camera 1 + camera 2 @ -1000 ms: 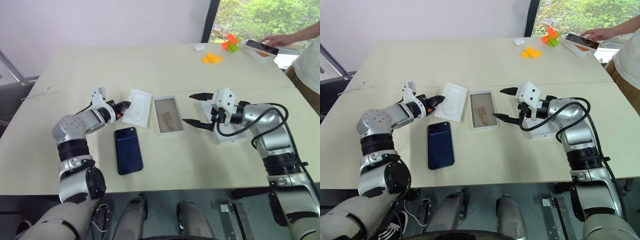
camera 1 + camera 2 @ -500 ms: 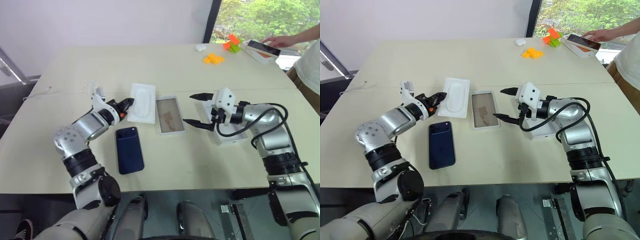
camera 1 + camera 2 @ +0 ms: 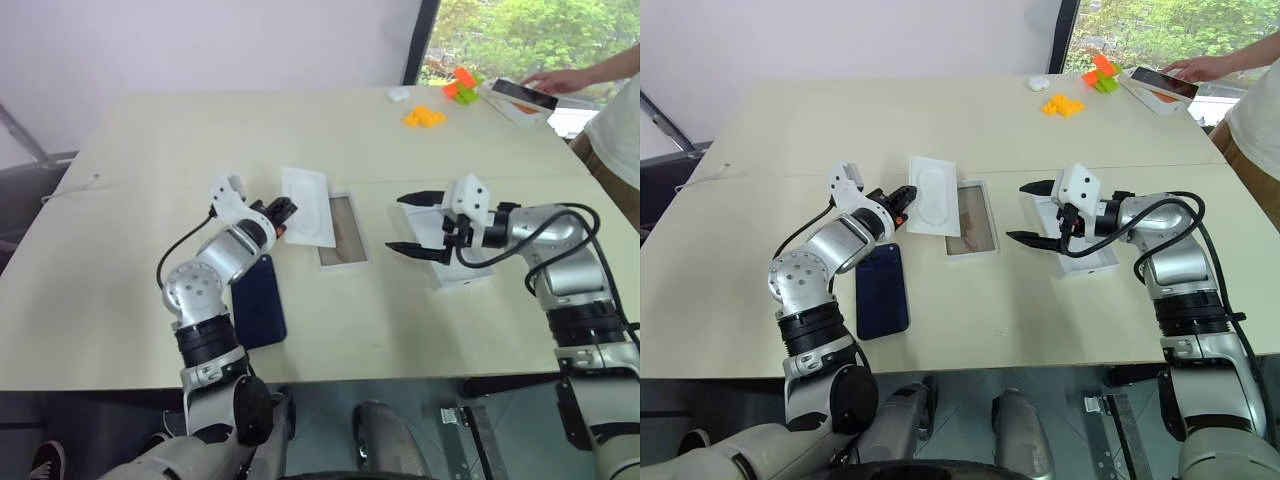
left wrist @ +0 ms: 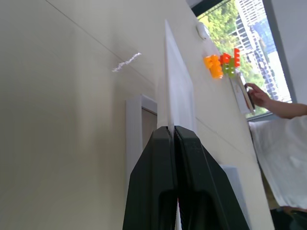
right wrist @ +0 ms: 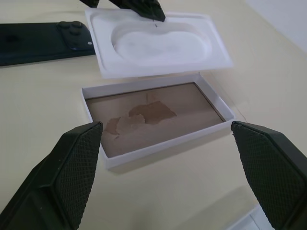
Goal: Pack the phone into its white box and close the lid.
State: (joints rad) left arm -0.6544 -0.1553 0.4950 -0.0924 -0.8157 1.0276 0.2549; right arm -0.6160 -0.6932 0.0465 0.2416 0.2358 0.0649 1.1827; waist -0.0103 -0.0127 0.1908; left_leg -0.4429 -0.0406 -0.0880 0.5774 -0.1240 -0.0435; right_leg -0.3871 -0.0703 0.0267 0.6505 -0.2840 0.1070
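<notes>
The dark navy phone (image 3: 262, 310) lies flat on the table, partly under my left forearm. My left gripper (image 3: 285, 212) is shut on the edge of a white insert (image 3: 308, 206) with a rounded recess and holds it over the left rim of the white box (image 3: 345, 230). The box's brown floor (image 5: 153, 115) is bare. To the right of the box my right gripper (image 3: 395, 222) stands open and empty, above the near end of the lid (image 3: 458, 268), which lies on the table under that hand.
At the far right corner a person's hand (image 3: 560, 80) rests on another phone on an orange-and-white box (image 3: 520, 98). Orange and green blocks (image 3: 425, 117) and a small white object (image 3: 399, 95) lie near it. The table's front edge runs close below the phone.
My left gripper has carried the white insert to the right, from beside the box to over its left rim. The right gripper has drifted slightly right, still open.
</notes>
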